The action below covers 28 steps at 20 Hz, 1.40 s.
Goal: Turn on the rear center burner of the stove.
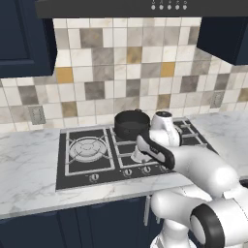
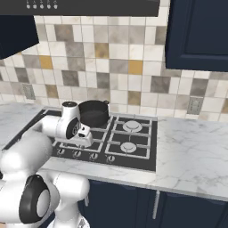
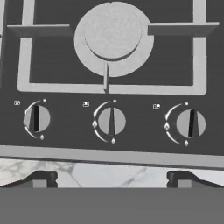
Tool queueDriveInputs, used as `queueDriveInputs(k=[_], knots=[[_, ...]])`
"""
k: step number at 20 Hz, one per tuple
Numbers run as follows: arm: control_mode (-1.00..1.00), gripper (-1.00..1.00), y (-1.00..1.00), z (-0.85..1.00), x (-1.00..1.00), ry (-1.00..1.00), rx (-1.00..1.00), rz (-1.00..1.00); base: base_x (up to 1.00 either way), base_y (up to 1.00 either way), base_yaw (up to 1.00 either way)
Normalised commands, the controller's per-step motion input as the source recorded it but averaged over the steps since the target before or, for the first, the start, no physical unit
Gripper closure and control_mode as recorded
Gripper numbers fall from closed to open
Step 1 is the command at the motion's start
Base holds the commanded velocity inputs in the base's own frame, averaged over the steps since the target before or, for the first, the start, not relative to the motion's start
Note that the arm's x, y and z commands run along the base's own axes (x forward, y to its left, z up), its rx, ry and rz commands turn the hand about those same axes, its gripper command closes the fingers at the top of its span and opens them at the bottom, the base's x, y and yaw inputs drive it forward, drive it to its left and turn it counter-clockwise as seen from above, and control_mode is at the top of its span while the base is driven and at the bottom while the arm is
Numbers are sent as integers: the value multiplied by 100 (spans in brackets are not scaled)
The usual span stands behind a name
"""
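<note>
The stove (image 1: 80, 175) is a black glass cooktop with silver burners, wire grates and a front row of round knobs. A dark pot (image 1: 131, 123) sits on its rear center burner. My gripper (image 1: 142, 155) hangs low over the front center of the stove (image 2: 147, 156), pointing down at the knob row. In the hand view three knobs lie below me: the left knob (image 3: 36, 118), the middle knob (image 3: 111, 121) and the right knob (image 3: 191, 124), with a round burner (image 3: 113, 37) beyond them. My gripper (image 3: 112, 179) is open, fingertips (image 3: 41, 179) wide apart, holding nothing, above the counter edge.
Marble counter (image 1: 29, 160) flanks the stove on both sides. A tiled backsplash (image 1: 121, 72) rises behind it, with a range hood (image 1: 145, 7) overhead and dark blue cabinets (image 2: 200, 31) at the upper corners. The large left burner (image 1: 87, 147) is bare.
</note>
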Motion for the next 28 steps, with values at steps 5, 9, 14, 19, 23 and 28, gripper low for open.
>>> queueDriveInputs(k=[5,9,14,19,23,28], knots=[[-100,-100,6,-26,22,1,0,0,0,0,0],[-100,-100,2,-31,14,0,0,0,0,0,0],[-100,-100,1,-18,0,0,0,0,0,0,0],[-100,-100,2,-15,0,0,0,0,0,0,0],[-100,-100,2,-19,0,0,0,0,0,0,0],[-100,-100,1,-17,0,0,0,0,0,0,0]])
